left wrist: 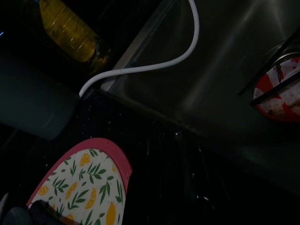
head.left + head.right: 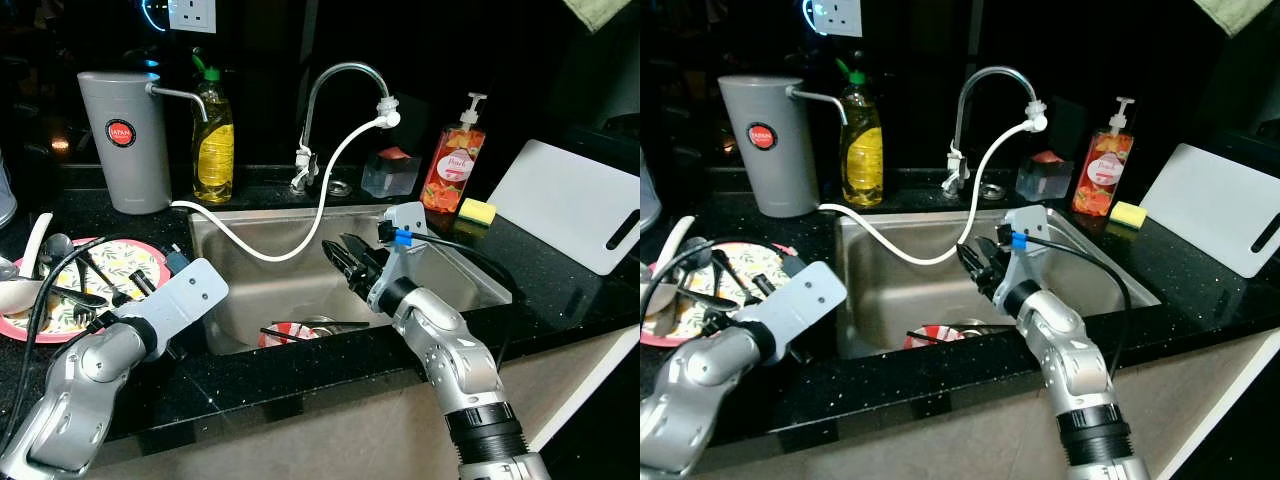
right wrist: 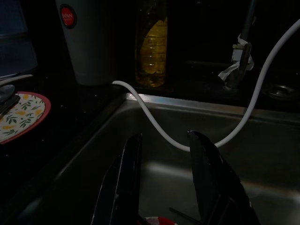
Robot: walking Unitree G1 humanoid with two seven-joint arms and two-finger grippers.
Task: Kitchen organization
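- At nine o'clock on the black counter sits a pink-rimmed plate with a lemon-and-leaf print, loaded with a white ladle, spoons and dark-handled cutlery.
- The left gripper hangs over the counter at the plate's three o'clock edge, just short of the sink; its fingers are hidden behind the wrist plate, so I cannot tell whether they are apart or together.
- At eleven o'clock a grey jug with a red round label stands at the back, and just beside it a yellow dish-soap bottle with a green cap.
- A white hose runs from the jug side, dips into the steel sink, and climbs to the spout of the curved tap at twelve o'clock.
- Low in the sink basin lies a red-and-white dish with dark chopsticks across it.
- The right gripper hovers over the sink's middle, above the dish, its two black fingers spread apart and holding nothing.
- At one o'clock behind the sink stand a clear box and an orange pump soap bottle, with a yellow sponge just beside the bottle.
- At three o'clock a white cutting board leans up from the counter.
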